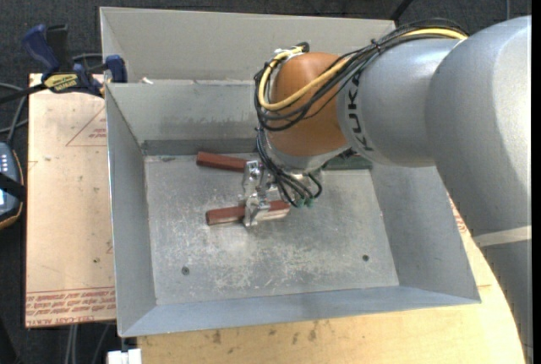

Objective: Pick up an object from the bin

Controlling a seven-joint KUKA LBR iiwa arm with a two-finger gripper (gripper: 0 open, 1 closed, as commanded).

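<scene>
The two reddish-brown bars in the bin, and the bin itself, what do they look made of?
Far bar and near bar: matte, even red-brown, possibly painted wood or plastic; can't tell which. Bin: bare grey sheet metal, dull, with scuffed, scratched floor.

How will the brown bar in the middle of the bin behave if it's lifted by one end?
The bar looks straight and flat-sided, so it is probably stiff and unlikely to roll. It is long and thin, so likely light. The end effector sits at its right end, so a grip there may let it pivot downward.
</scene>
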